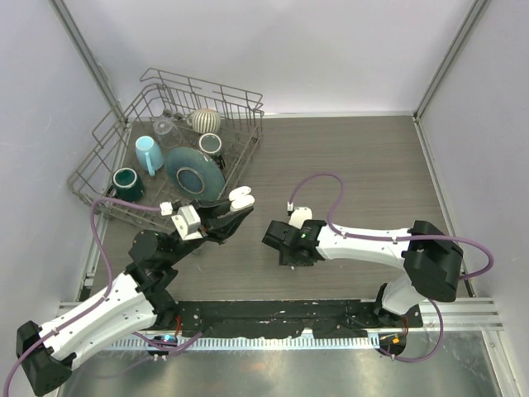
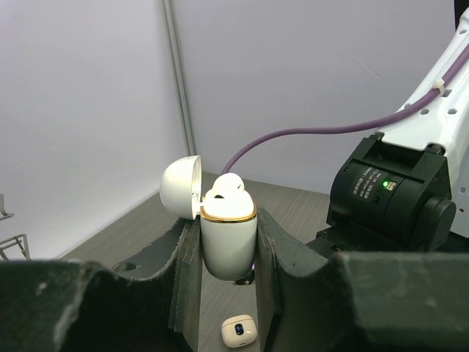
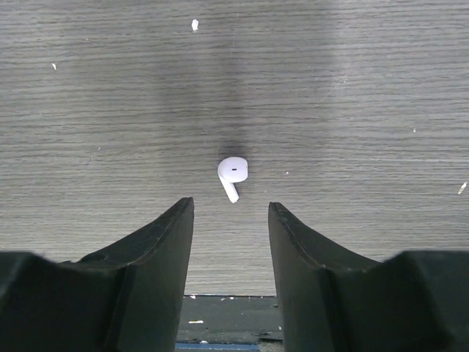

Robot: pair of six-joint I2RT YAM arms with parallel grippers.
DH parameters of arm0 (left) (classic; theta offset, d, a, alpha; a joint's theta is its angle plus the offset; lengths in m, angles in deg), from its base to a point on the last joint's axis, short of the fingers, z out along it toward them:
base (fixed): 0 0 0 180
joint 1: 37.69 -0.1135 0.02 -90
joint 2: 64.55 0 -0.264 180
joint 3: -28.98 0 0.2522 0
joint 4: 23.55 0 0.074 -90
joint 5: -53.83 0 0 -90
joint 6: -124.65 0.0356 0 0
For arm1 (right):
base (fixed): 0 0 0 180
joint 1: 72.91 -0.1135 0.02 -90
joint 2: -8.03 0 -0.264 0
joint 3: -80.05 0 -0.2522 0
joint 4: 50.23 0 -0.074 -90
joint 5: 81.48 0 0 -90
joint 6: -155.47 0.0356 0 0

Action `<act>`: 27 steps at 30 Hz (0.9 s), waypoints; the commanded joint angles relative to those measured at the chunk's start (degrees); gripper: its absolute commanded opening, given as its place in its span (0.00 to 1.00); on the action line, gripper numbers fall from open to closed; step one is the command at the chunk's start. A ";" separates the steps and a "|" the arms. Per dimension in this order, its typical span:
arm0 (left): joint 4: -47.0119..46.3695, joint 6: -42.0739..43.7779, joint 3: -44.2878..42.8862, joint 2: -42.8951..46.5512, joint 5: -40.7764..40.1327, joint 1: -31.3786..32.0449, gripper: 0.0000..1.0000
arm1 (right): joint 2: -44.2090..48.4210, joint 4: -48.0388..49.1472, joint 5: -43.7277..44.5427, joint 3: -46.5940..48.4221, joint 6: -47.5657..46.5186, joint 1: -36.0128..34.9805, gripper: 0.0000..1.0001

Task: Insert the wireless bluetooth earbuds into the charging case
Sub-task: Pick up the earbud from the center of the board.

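Two arms, left [image 1: 107, 306] and right [image 1: 372, 244], rise from the near edge of a grey wood-grain table [image 1: 364, 157]. A wire rack [image 1: 107, 165] with cups and a plate stands at the far left corner.

Left gripper [image 2: 229, 271]: jaws clamped on the flanks of the white case [image 2: 229, 235], held upright above the table. Its gold rim faces up and its lid [image 2: 179, 187] is hinged back to the left.

Right gripper [image 3: 231, 213]: pointed down at the table, jaws a moderate gap apart and gripping nothing.

One earbud [image 2: 227, 187] sits in the case, its top above the rim. A second earbud [image 3: 232, 172] lies on the table just ahead of the right fingertips, touching neither.

The small white piece [image 2: 239, 331] with a blue dot, seen below the case in the left wrist view, is this second earbud.
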 commanded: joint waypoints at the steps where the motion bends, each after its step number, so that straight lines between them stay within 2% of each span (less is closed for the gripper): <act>1: -2.61 0.72 -0.63 0.40 -0.45 -0.11 0.00 | 1.24 0.41 0.79 1.23 1.09 -0.33 0.52; 13: -2.00 0.90 -0.54 1.45 -0.97 -0.20 0.00 | -2.19 3.75 -0.97 0.70 -0.85 1.25 0.43; 27: -2.17 0.99 -0.81 0.92 -0.89 -0.11 0.00 | -5.18 4.81 -1.85 0.26 -2.25 3.18 0.44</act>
